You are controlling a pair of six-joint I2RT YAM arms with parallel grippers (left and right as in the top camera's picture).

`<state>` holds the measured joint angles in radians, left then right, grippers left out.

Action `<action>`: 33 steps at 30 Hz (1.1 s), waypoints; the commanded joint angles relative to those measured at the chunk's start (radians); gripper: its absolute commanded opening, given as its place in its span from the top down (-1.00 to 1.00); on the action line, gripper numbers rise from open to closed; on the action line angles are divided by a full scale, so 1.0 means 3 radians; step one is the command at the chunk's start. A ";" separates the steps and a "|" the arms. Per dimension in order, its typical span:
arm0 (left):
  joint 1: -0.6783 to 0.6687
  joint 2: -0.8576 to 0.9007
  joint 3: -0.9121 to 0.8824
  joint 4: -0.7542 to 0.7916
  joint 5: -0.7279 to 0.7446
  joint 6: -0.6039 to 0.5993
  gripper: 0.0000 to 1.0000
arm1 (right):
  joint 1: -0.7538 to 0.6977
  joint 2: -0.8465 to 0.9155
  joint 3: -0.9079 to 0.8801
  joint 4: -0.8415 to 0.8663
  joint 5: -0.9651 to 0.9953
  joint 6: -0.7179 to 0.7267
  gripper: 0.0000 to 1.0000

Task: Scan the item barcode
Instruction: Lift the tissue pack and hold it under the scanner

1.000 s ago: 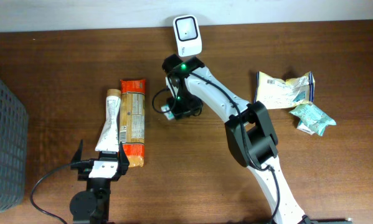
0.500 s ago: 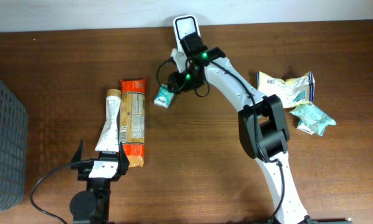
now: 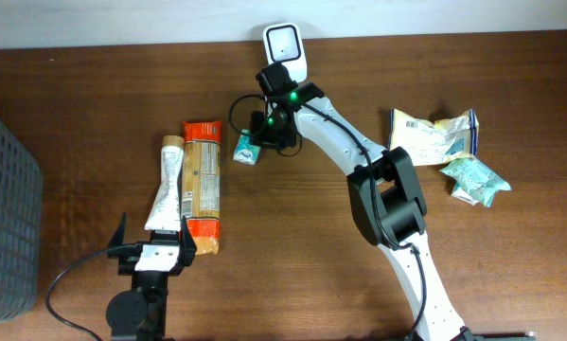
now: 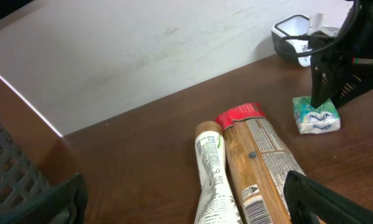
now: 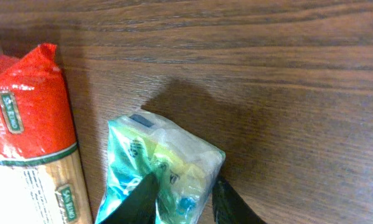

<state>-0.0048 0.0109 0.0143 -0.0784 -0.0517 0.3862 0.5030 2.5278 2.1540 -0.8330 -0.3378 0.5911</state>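
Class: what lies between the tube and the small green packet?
The red-ended pack lies between the tube and the green packet, as the overhead view shows.

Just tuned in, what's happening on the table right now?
The right gripper is pinching a small teal packet that appears to rest on the table, just beside the white scanner. The packet is not yet held up to the scanner's window. The left gripper hangs open and idle near the tube and the orange-red pack, gripping neither. Two more pouches lie on the right side.
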 commanded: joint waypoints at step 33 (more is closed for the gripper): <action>0.0019 -0.0015 -0.0017 -0.0003 0.0013 0.0041 -0.98 | -0.1152 -0.0982 0.0355 0.0458 -0.3023 -0.1090 0.92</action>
<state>-0.0048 0.0109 0.0143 -0.0784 -0.0517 0.3862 0.1383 2.2757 2.2398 -0.6899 -1.4670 0.3096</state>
